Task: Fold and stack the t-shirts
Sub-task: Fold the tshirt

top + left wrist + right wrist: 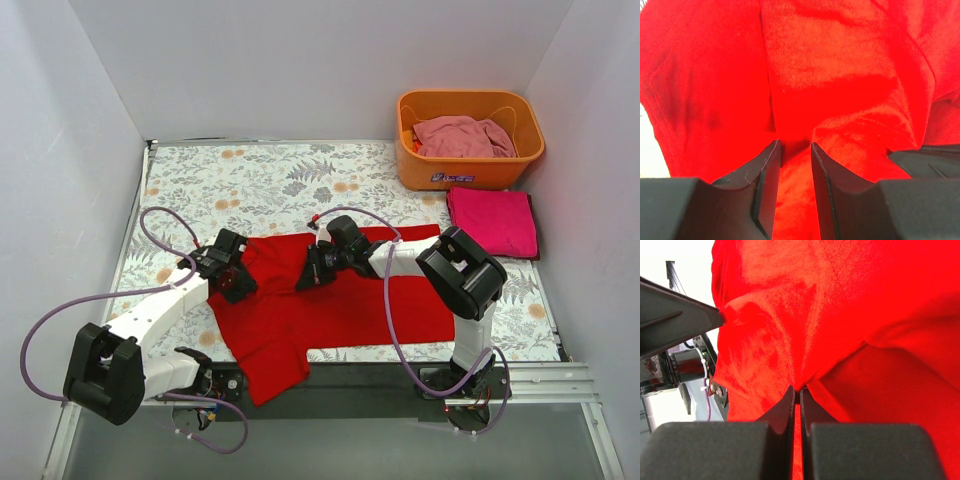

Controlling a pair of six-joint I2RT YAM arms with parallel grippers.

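Red t-shirt (350, 305) lies spread along your near table (270, 180) edge, long axis left to right, mostly rightward of both claws: right claw (797, 392) is clamped on a fold, left claw (795, 147) has jaws narrowly apart astride a ridge, grip unclear.

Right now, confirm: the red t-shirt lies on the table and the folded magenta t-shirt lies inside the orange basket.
Wrong. The top view shows the folded magenta t-shirt on the table beside the orange basket, not inside it. The rest holds.
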